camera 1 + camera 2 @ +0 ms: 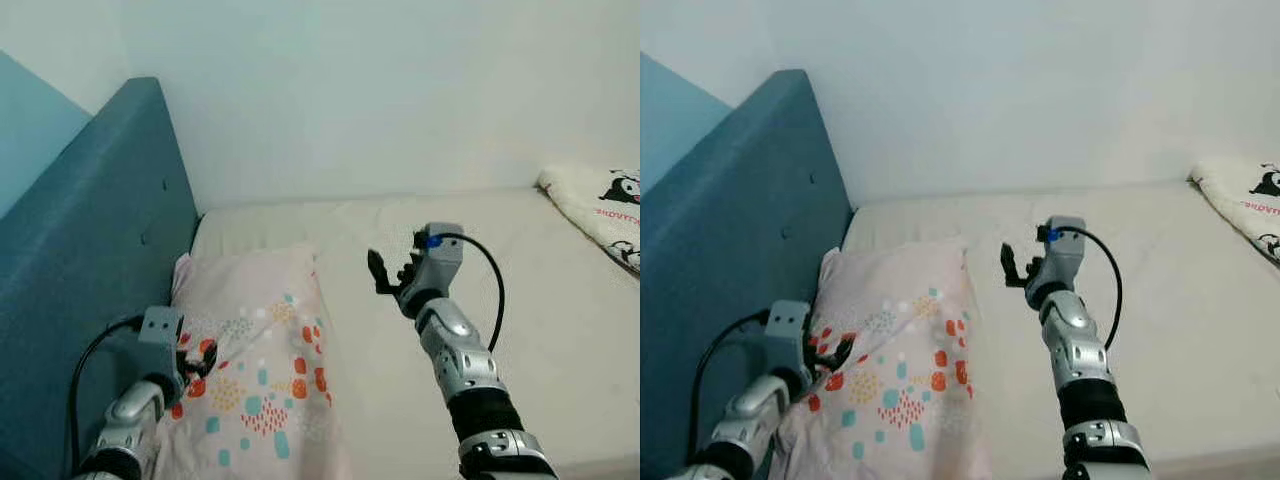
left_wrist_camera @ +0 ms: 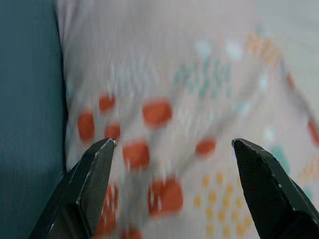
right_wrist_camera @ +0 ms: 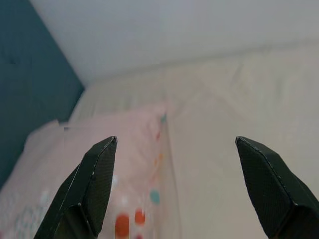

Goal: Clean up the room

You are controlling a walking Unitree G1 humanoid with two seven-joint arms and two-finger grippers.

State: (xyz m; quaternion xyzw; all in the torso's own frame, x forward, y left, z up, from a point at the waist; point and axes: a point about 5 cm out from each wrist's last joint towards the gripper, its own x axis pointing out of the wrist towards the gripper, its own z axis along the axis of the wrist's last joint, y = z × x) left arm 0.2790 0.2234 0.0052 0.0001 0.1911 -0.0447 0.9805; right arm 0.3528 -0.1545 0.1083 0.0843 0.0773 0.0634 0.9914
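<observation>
Left eye view shows you the pillow [image 1: 262, 360] on the bed [image 1: 560, 330] against the headboard [image 1: 90, 260], left gripper [image 1: 196, 358] at its edge, right gripper [image 1: 384, 274] raised, both jaws released.

A cream-sheeted bed [image 1: 560, 300] runs along a pale wall, with a blue headboard [image 1: 90, 250] on its left. A pink spotted pillow [image 1: 260, 360] lies beside the headboard; a white printed blanket [image 1: 600, 205] lies far right.

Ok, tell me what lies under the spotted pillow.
The spotted pillow rests on the cream mattress, its side against the blue headboard. Anything beneath it is covered. The left gripper is at its edge, open.
</observation>
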